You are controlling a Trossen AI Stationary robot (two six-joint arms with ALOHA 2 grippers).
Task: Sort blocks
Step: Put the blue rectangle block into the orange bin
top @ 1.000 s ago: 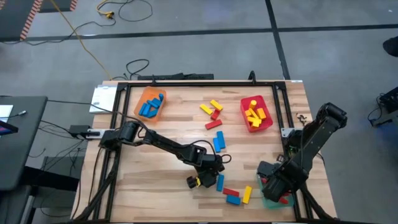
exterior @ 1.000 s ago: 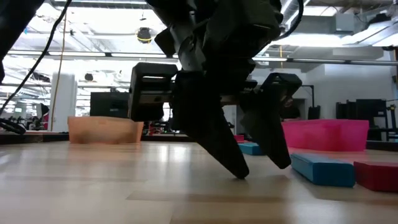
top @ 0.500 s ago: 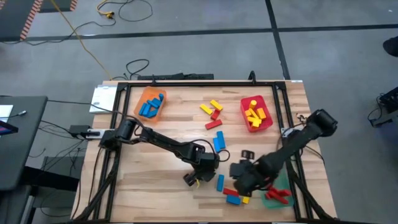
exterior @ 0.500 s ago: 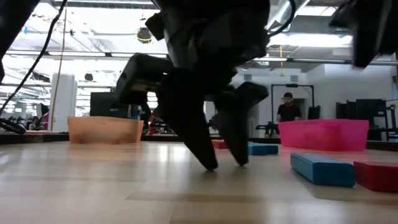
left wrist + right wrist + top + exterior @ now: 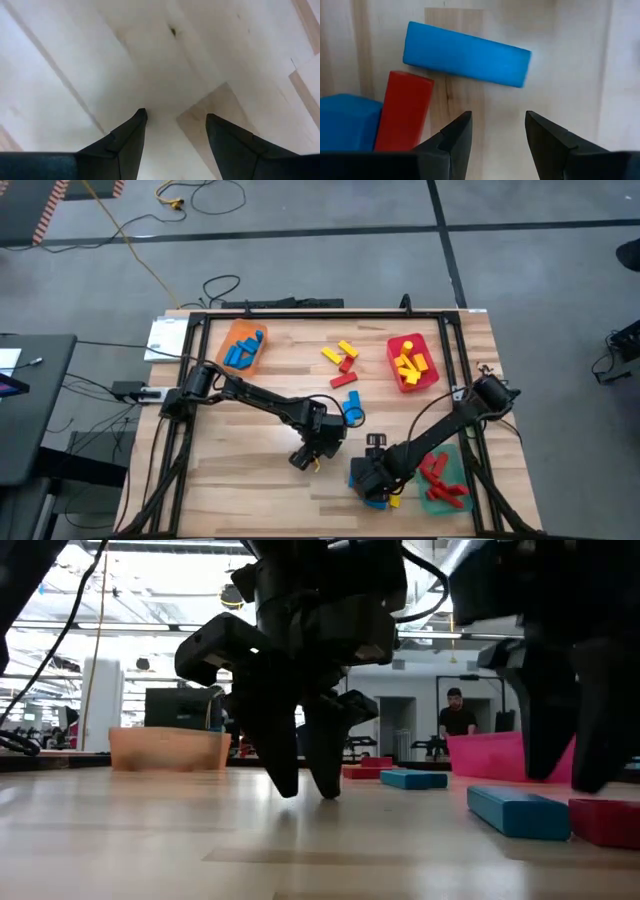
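Pale wood carries everything: at the surface's (image 5: 250, 480) far left an orange tray (image 5: 243, 345) holds blue blocks (image 5: 240, 353); loose blocks (image 5: 343, 363) lie mid-surface, a red tray (image 5: 413, 364) of yellow blocks (image 5: 408, 365) sits far right, a green tray (image 5: 444, 490) with red ones near right. The left tool (image 5: 174, 116), centre, hangs tips-down over bare wood, fingers apart, empty. The right tool (image 5: 496, 116), just rightward, is parted and empty above a blue block (image 5: 466, 54) beside a red block (image 5: 402, 115). I judge it could clip the red neighbour or nudge the blue one askew, since they crowd together. From overhead, that arm hides the near cluster; the low view shows the two grippers apart.
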